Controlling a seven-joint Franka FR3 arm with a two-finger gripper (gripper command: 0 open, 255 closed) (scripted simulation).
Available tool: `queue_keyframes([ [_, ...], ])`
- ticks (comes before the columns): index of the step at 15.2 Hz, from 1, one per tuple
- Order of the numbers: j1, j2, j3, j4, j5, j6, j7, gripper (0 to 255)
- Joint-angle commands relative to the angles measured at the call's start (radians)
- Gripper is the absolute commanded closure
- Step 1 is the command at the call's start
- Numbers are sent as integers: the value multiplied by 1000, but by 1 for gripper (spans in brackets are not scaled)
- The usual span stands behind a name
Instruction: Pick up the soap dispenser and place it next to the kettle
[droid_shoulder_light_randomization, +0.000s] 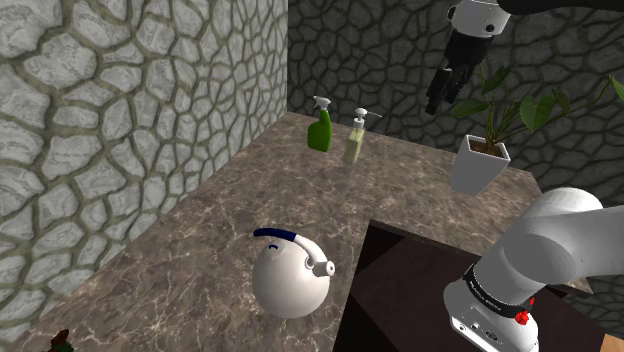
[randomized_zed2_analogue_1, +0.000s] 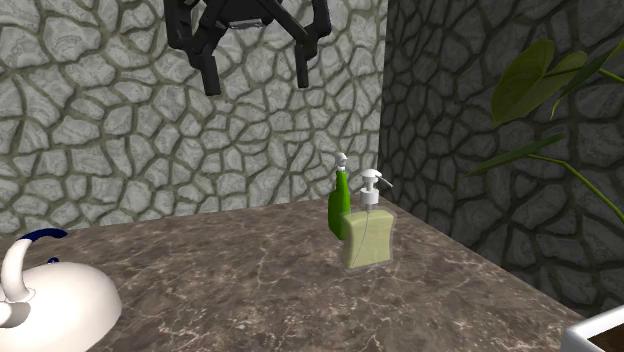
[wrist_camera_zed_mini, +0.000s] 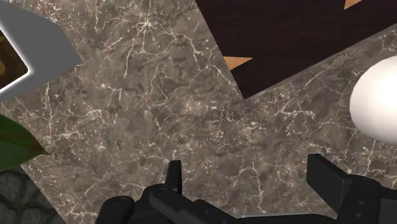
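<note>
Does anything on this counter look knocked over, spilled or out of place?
Nothing stands out. The kettle, the soap dispenser and the green spray bottle beside it all stand upright on the counter, with no spill. The plant pot is upright too. The gripper hangs open above, holding nothing.

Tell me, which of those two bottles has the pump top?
The pale yellowish soap dispenser; the slimmer green bottle beside it carries a trigger sprayer instead.

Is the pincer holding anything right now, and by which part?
Nothing is held. The pincer is open, up above the counter, and the soap dispenser stands untouched beside the green spray bottle.
</note>
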Motion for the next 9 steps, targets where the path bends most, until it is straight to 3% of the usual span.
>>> queue_keyframes([
  [1,0,0,0,0,0,0,0,0],
  [9,0,248,-82,44,-44,222,-112,0],
])
